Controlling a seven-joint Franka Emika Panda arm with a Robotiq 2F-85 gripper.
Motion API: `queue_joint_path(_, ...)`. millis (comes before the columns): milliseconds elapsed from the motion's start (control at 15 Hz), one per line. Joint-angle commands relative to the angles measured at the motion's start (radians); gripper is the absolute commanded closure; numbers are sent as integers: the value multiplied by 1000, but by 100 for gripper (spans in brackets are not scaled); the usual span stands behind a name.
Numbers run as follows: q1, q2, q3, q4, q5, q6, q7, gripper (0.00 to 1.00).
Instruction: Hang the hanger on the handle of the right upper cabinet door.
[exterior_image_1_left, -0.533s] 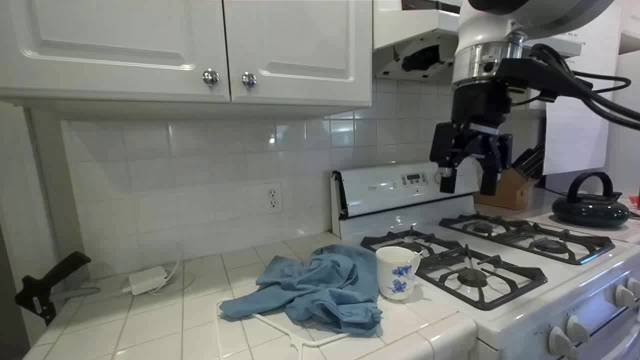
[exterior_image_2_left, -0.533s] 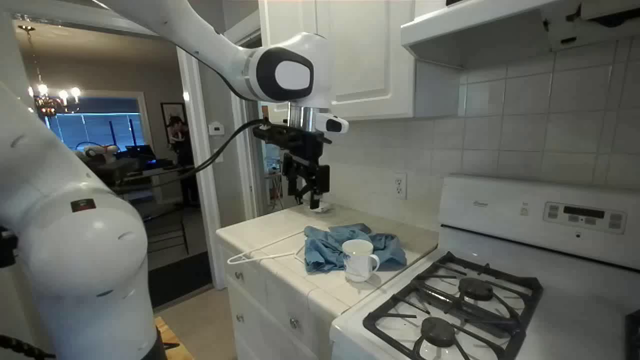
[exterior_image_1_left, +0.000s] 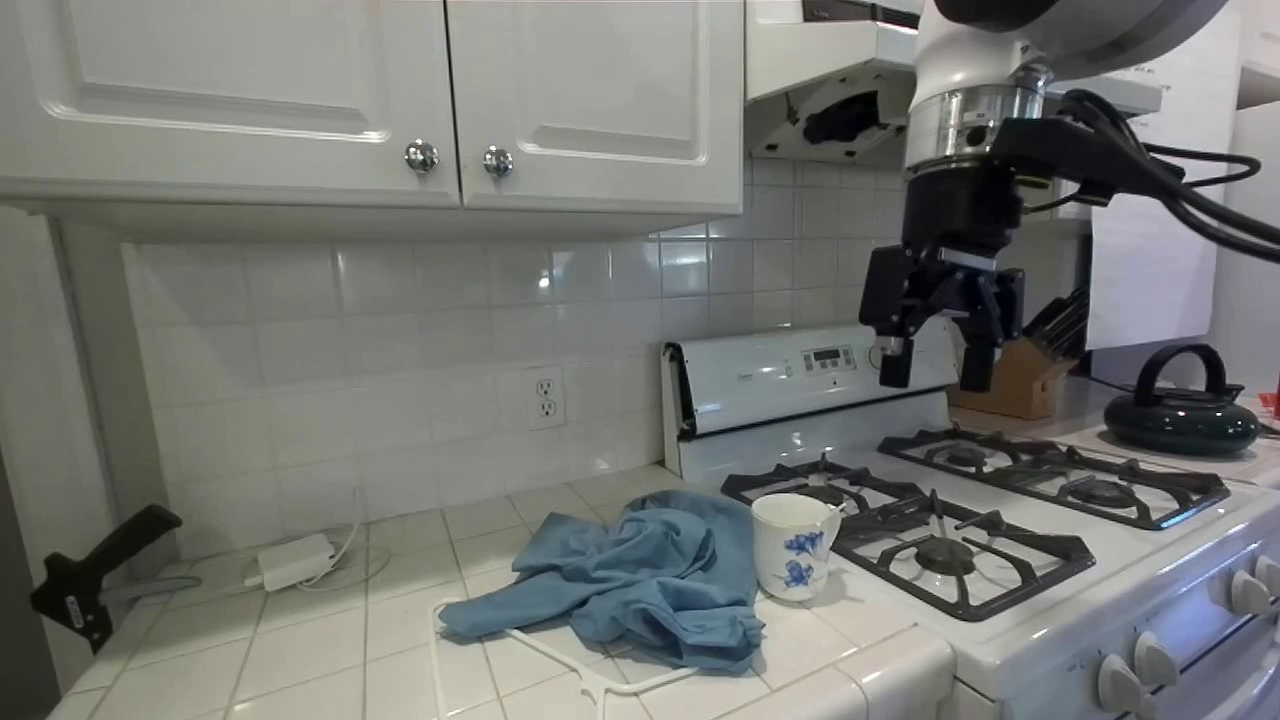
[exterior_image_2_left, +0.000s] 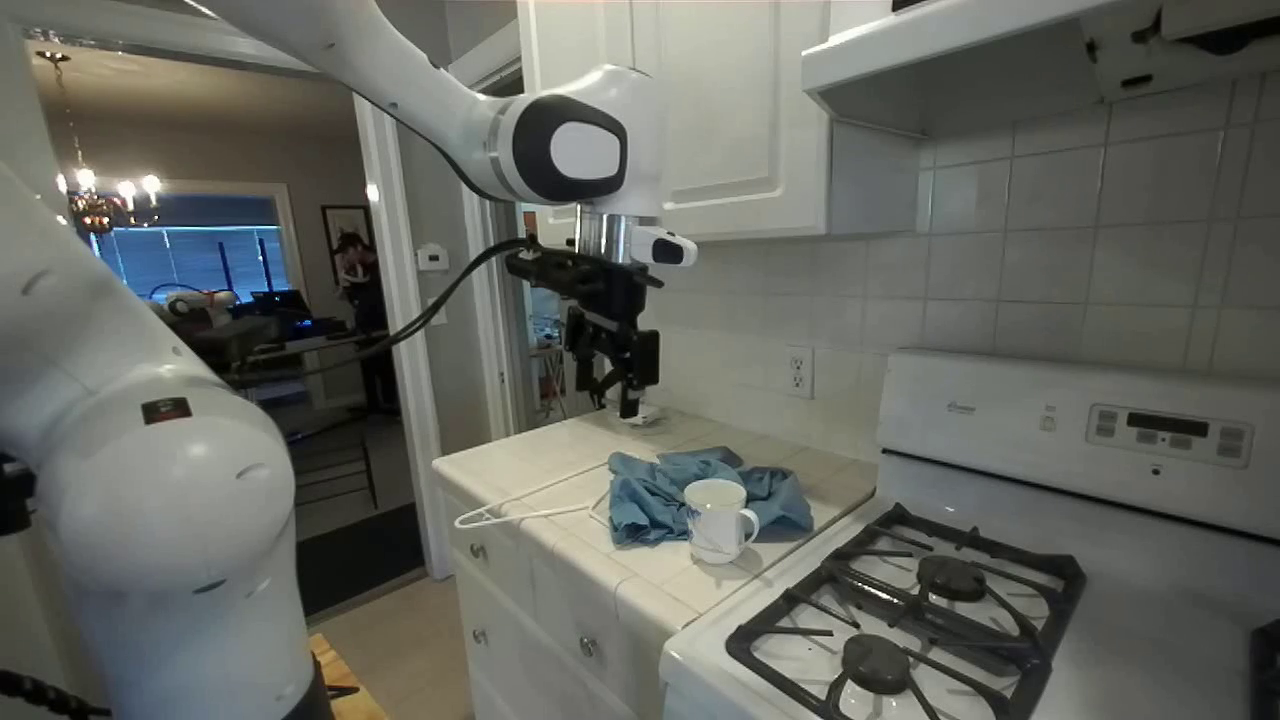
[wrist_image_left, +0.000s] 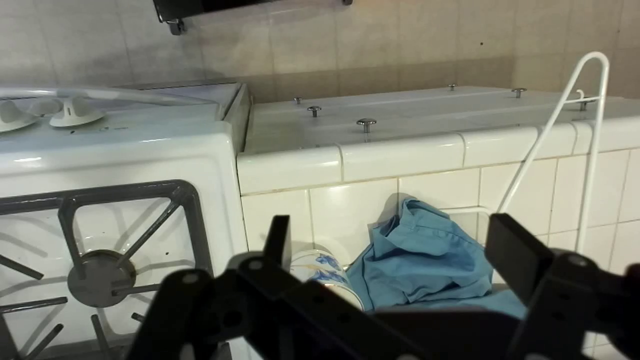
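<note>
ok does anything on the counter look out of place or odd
Yes: the thin white hanger lies partly under the crumpled blue cloth, and in the wrist view one end juts past the front edge of the white tiled counter, so it looks haphazardly left.

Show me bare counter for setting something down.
In an exterior view, tile shows bare between the white adapter and hanger, and behind the blue cloth below the outlet. Crowded toward the stove: mug beside cloth, cloth partly covering hanger.
</note>
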Motion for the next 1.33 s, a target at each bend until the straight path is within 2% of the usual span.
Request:
queue_joint_path(0,-14,1,13,2,7,-3,-6,0)
queue_joint_path(467,-14,1,13,2,7,-3,-6,0)
queue_joint_path(867,15,209,55,119,28,110,48,0)
queue_joint_path(1267,73,418,141,267,-6,121,41,0)
